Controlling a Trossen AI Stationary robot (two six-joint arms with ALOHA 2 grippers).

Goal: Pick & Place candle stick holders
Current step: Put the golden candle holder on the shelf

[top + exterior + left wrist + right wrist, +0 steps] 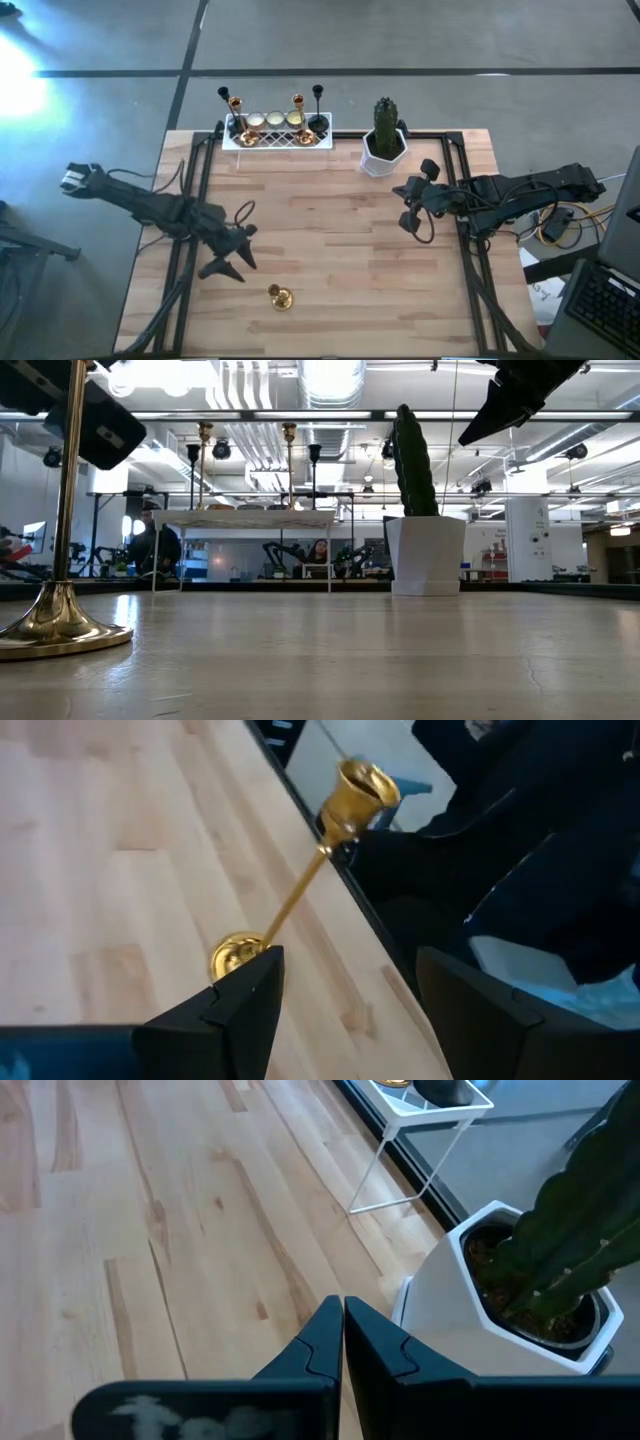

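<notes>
One shiny gold stemmed holder [280, 297] stands upright on its round base near the table's front edge; it also shows in the low view [57, 622] and the left wrist view [300, 890]. My left gripper [232, 262] is open and empty just left of it, above the table, and touches nothing. My right gripper [408, 203] is shut and empty above the table, near the cactus pot. Two black stemmed holders [317, 97], two gold stemmed holders [298, 103] and three low cream-gold cups [274, 121] stand in the white lattice tray [280, 139] at the far edge.
A white pot with a green cactus [384, 143] stands at the far right, beside the tray and close to my right gripper. Dark frame rails [465, 230] run along the table's sides. Bare wood lies in the table's middle [330, 230].
</notes>
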